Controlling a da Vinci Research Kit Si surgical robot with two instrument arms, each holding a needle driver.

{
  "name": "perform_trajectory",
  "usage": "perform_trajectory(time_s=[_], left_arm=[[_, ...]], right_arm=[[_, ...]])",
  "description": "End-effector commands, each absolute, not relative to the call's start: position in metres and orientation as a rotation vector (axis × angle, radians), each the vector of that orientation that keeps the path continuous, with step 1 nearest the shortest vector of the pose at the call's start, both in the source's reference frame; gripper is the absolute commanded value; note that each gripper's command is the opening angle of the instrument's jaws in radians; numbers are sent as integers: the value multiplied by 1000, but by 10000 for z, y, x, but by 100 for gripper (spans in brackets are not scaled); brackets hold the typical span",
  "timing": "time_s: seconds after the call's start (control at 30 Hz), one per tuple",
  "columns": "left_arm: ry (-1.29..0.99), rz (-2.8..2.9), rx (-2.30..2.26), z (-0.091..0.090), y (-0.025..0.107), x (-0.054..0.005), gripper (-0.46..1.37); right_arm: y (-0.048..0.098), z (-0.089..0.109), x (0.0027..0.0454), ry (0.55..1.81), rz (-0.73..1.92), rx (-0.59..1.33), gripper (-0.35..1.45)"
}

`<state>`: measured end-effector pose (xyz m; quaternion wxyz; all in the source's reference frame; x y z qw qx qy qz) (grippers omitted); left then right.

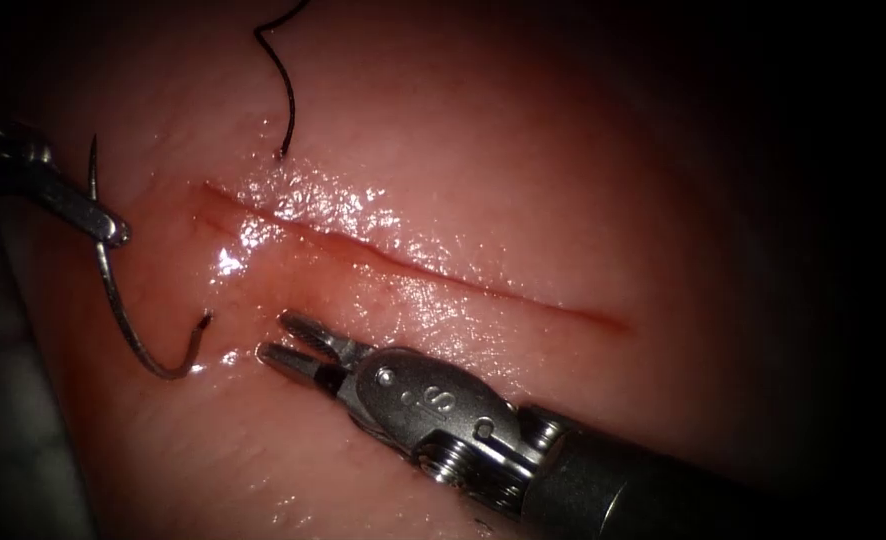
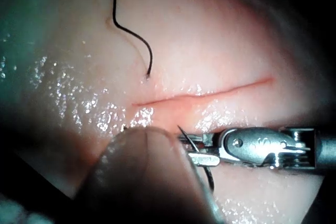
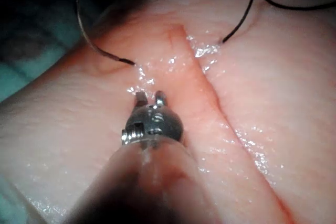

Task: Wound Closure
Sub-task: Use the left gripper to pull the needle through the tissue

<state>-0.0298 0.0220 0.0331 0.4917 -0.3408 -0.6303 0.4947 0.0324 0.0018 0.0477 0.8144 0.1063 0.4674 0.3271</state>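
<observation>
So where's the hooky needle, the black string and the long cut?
needle (image 1: pixel 128 335), endoscope view, on its lower curve, below the left tool's grip.
thread (image 1: pixel 287 100), endoscope view, on the dark strand above the cut.
cut (image 1: pixel 413 270), endoscope view, on the middle of the line.

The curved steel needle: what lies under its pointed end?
Under the curved steel needle, held mid-curve by the left tool, lies wet pink tissue below the cut. Its tip rests at the surface; whether it enters cannot be seen. The right tool is open, holding nothing. Black thread enters above the cut.
</observation>
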Motion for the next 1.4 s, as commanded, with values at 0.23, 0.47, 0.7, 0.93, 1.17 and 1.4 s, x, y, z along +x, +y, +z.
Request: perform_trajectory(time_s=[0.23, 0.47, 0.7, 0.93, 1.17, 1.4], left_arm=[[-1525, 1293, -973, 307, 217, -299, -35], [-1341, 1546, -1365, 298, 213, -300, -35], [-1044, 1761, -1603, 290, 207, -301, -35], [-688, 1994, -1787, 282, 207, -303, -35], [-381, 2170, -1790, 276, 217, -311, -35], [-109, 2213, -1727, 271, 257, -322, -35]], right_arm=[[16, 481, 324, 996, 698, 218, -21], [14, 484, 324, 994, 695, 217, -22], [14, 485, 324, 995, 695, 216, -23], [13, 485, 323, 995, 694, 216, -23], [13, 487, 323, 996, 688, 211, -25], [12, 489, 323, 996, 688, 210, -25]])
